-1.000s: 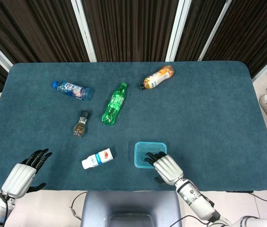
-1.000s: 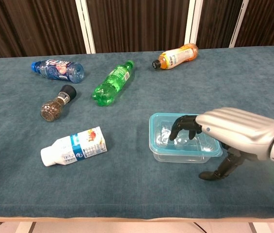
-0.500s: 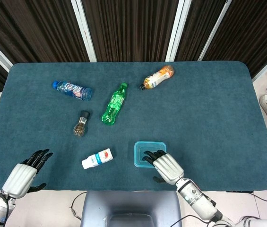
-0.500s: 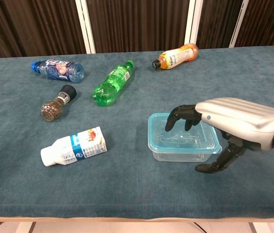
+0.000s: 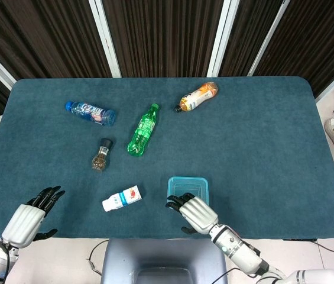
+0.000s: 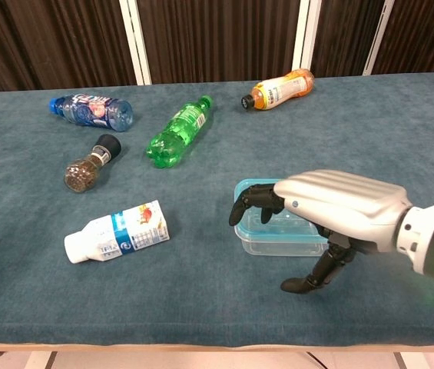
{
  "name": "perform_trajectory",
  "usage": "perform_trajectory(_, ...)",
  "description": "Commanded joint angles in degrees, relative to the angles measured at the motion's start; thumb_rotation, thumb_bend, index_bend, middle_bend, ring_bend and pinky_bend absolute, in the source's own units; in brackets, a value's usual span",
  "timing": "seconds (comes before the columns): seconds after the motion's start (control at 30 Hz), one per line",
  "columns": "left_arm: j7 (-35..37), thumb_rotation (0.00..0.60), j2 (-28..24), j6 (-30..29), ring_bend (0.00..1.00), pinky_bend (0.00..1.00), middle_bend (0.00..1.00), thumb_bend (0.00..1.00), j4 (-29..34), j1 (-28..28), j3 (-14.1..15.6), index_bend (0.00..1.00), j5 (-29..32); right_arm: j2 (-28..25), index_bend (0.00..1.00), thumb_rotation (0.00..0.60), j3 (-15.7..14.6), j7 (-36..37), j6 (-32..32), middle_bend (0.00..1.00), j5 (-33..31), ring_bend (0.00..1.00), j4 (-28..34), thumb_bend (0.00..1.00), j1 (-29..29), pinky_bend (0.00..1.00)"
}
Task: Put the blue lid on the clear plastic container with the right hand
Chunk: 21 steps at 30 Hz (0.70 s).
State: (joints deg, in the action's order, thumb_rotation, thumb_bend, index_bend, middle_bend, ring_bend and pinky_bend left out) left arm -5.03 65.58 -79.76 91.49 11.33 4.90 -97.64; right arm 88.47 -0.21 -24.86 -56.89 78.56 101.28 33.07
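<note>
The container (image 6: 278, 231) sits near the table's (image 5: 261, 136) front edge with the blue lid (image 5: 188, 186) on top of it. The right hand (image 6: 332, 211) hovers over the container's near left corner, empty, its fingers (image 6: 249, 206) arched downward and apart and its thumb pointing down towards the cloth in front. The left hand (image 5: 29, 216) rests at the front left corner, fingers spread and holding nothing, well apart from the white bottle (image 5: 122, 198).

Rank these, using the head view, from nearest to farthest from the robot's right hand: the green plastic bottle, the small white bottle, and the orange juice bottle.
Measured from the right hand:
1. Small white bottle, lying to its left near the front edge.
2. Green plastic bottle, mid-table.
3. Orange juice bottle, near the back.
</note>
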Motion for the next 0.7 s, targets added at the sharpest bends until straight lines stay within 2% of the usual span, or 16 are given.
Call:
perform_trajectory(0.03,0.0,0.600,0.0,0.0,0.11,0.44,0.08,0.34,0.0,0.0,0.0,0.12,0.0,0.6,0.37,0.600,0.3,-0.4,0.4,0.28,-0.5,0.33,-0.3,0.35,0.3,0.36)
perform_trajectory(0.7,0.1,0.600,-0.1,-0.2,0.11,0.44,0.09,0.34,0.1,-0.1,0.0,0.12,0.0,1.9,0.37,0.600,-0.5,0.8,2.0,0.28,-1.3,0.33,-3.0,0.35,0.8,0.36)
